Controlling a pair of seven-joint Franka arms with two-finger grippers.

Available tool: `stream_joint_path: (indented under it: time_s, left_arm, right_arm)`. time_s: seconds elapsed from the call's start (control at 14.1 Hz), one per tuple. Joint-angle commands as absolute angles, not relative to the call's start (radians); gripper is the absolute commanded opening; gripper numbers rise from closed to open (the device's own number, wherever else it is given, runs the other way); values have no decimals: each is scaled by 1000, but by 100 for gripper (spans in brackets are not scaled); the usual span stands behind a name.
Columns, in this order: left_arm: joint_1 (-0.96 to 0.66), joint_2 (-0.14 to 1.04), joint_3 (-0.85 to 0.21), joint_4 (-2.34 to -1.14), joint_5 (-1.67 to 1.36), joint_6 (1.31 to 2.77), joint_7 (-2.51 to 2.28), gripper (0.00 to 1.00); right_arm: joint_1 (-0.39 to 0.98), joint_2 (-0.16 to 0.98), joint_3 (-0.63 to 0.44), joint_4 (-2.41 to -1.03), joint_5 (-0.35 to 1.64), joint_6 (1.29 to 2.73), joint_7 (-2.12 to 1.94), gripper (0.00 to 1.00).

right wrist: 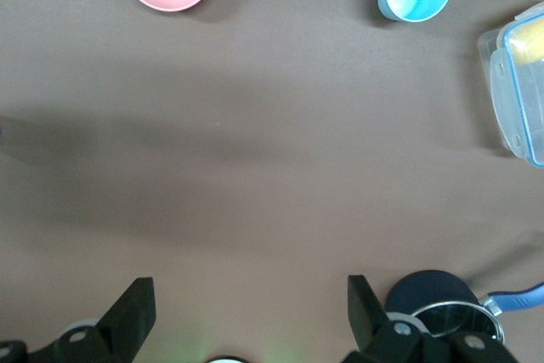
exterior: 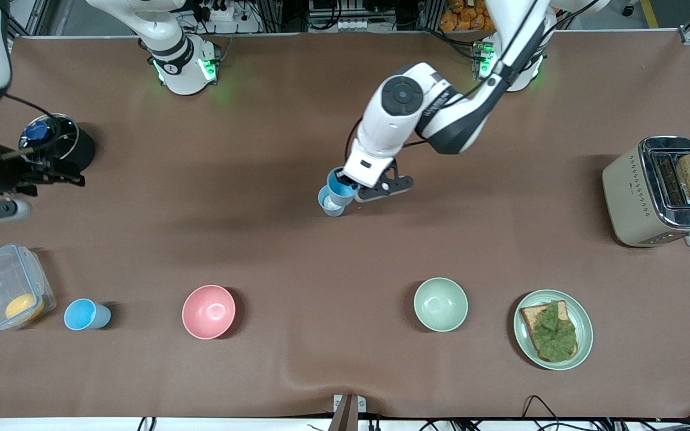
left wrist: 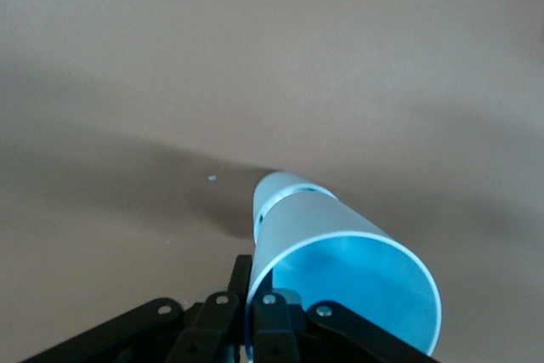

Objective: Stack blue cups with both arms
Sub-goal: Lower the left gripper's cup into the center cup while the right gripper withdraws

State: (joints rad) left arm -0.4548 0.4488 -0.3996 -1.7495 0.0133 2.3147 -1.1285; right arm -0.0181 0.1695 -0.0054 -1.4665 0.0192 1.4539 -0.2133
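The left gripper [exterior: 352, 190] is clamped on the rim of a blue cup [exterior: 340, 185], held above a second cup [exterior: 329, 202] mid-tabletop. The right gripper [right wrist: 246, 316], fingers apart, hangs above the right arm's end by a black pot [exterior: 60, 143]. A third cup [exterior: 84, 315] stands near the front edge, between a clear container [exterior: 6, 287] and a pink bowl [exterior: 208, 311].

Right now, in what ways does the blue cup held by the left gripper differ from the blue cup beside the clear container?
The held cup is gripped at its rim by the shut left gripper and hangs tilted above another blue cup at mid-table; the lone cup stands free and upright by the clear container, nearer the front camera, toward the right arm's end. The open right gripper waits well above the table. Both cups are light blue, tapered, without handles.
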Motion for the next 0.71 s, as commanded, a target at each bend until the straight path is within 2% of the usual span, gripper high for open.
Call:
stream_joint_path:
  time_s: [0.0, 0.28, 0.5, 0.64]
  left_arm:
    - [-483, 501, -388, -1697, 57, 2307, -1166, 0]
    - [-502, 552, -385, -1674, 89, 2310, -1176, 0]
    - [-514, 580, -384, -1661, 129, 2310, -1206, 0]
    - [-515, 587, -383, -1657, 130, 2310, -1207, 0]
  right_arm:
    - [-17, 98, 15, -1540, -2, 1465, -166, 100]
    - [-5, 2, 17, -1676, -18, 1549, -138, 100]
    - [-86, -15, 93, -1697, -17, 1565, -138, 100]
    - [-78, -14, 92, -1698, -18, 1594, -118, 100]
